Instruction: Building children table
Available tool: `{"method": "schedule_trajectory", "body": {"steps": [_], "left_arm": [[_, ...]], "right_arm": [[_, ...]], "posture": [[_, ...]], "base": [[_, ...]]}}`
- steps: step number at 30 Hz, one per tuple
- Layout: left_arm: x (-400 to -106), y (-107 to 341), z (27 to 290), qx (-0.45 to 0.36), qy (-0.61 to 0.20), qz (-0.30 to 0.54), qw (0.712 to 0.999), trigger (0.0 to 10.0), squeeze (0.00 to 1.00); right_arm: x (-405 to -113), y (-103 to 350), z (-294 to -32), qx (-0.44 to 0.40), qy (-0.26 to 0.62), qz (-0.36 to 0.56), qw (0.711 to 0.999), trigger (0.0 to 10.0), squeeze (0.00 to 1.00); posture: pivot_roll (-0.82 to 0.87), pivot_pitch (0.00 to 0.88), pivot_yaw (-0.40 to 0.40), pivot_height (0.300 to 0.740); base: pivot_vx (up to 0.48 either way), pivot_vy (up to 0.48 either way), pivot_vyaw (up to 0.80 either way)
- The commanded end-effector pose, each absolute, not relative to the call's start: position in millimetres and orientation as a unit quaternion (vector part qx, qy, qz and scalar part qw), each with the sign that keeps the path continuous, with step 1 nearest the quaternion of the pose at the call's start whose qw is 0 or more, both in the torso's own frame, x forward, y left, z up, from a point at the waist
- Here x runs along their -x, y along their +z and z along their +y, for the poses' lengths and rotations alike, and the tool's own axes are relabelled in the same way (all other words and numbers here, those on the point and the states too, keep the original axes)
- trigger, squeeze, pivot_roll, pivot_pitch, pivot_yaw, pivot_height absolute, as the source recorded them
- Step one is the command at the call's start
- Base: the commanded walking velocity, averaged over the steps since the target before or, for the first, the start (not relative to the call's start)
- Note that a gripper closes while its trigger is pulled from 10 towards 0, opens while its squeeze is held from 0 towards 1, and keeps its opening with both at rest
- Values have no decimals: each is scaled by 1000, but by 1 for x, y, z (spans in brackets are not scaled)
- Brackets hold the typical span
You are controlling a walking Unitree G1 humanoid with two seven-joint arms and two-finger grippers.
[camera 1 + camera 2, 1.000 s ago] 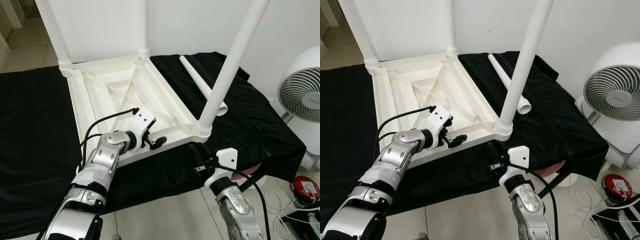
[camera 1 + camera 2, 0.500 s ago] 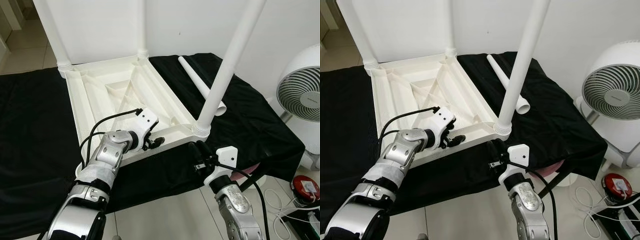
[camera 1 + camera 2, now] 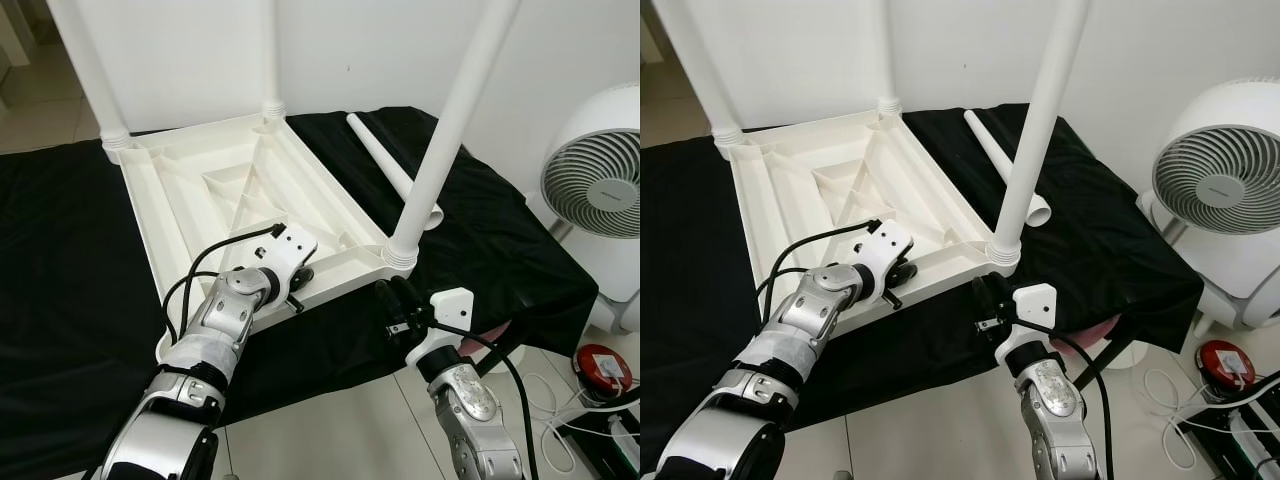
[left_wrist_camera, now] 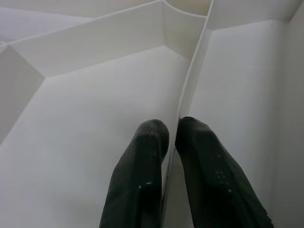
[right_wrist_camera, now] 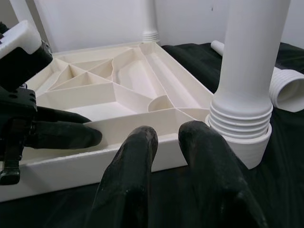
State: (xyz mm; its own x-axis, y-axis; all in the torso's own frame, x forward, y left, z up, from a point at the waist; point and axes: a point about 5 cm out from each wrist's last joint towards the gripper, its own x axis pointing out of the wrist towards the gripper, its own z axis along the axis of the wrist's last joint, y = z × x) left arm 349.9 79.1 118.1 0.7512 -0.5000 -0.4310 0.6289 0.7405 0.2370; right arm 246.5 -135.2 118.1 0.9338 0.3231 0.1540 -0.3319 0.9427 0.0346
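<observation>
Since a second ago, the left gripper [image 4: 171, 137] has tipped its wrist over the near rim of the upturned white table [image 3: 225, 185] and dipped its black fingers [image 4: 142, 175] inside, where its jaws now pinch a thin upright rib [image 4: 190, 85] of the plastic underside; the head camera has also shifted slightly. That table is smooth, glossy moulded plastic, a shallow rectangular tray shape crossed by straight and diagonal ribs, lying upside down on a matte black cloth [image 3: 60, 300] that covers the tabletop. Three round white legs stand up from its corners: one at the near right [image 3: 440, 140] seated in a ridged, threaded collar [image 5: 240, 118], and two at the far corners [image 3: 85, 70]. A fourth, tapered leg [image 3: 385, 165] lies loose on the cloth just beyond the near right leg. The left arm [image 3: 215, 330] reaches forward, elbow bent, with a black cable looping over the wrist. The right gripper [image 3: 390, 295] hovers low at the table's near right corner, just below the collar, its jaws slightly apart and holding nothing. The cloth drops off the near edge of the tabletop onto pale floor tiles, and bare black cloth stretches well to the left of the table. A round white fan [image 3: 600, 190] stands off the right side, apart from the tabletop.
</observation>
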Motion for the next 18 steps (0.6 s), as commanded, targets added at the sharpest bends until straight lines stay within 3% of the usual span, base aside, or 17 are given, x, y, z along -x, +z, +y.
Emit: {"method": "schedule_trajectory", "body": {"steps": [1,18], "left_arm": [[-353,105,113,-203,-146,190,949,0,0],[-324,92,164,-190,-47,226,954,0,0]], "right_arm": [[-248,116,-136,-23,164,-69,984,10000,0],[-249,115,-135,-15,179,-64,982,10000,0]], "posture": [[-72,0,-10,740],[-44,20,-39,740]], "base": [[0,0,0],[0,0,0]]}}
